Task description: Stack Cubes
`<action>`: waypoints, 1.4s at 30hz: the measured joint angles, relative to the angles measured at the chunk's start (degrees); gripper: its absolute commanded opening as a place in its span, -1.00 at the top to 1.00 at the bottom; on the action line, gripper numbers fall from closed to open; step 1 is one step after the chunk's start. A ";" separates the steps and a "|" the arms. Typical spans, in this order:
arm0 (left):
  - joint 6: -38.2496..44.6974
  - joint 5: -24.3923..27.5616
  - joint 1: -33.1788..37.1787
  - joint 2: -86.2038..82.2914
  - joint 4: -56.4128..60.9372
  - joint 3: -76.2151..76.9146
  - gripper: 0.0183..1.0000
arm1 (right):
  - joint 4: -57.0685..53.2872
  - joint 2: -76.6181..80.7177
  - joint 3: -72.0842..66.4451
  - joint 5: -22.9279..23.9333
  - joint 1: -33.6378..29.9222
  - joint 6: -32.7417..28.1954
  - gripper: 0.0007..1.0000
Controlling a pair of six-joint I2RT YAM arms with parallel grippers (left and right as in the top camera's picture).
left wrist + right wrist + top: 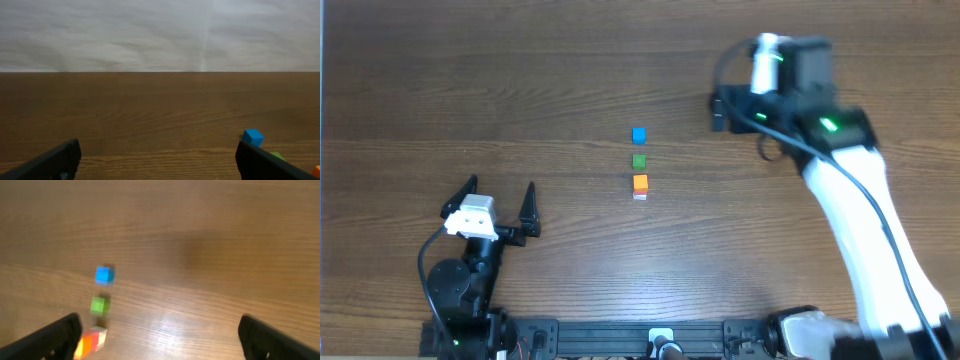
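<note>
On brown wooden table [520,80], mid-surface, one line, apart: small blue cube [639,135]; small green cube [639,161] at its 6 o'clock; small orange cube [640,183] at 6 o'clock again. From line, at 8 o'clock: left claw [501,184], wide, empty. At 2 o'clock: right claw [159,320], wide, empty.

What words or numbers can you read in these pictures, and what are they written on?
None: there are no words, numbers or signs to read here.
The blue cube, the green cube and the orange cube show plain faces.
The wooden table has no print on it.
The green lights on the right arm are only lights, not writing.
</note>
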 measured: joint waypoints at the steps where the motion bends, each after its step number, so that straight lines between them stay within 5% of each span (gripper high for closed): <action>1: 0.00 0.00 0.00 0.00 0.00 0.00 -1.00 | -1.31 2.40 1.66 0.68 1.53 0.81 -0.98; 16: 0.00 -0.02 0.00 0.00 0.00 0.00 -1.00 | -7.85 28.76 11.10 3.17 19.69 17.51 -0.98; 27: 0.00 -0.02 0.00 0.00 0.00 0.00 -1.00 | -5.29 37.86 13.79 3.32 21.64 18.45 -0.89; 42: 0.00 -0.02 0.00 0.00 0.00 0.00 -1.00 | -6.34 41.75 16.33 3.76 22.53 17.70 -0.51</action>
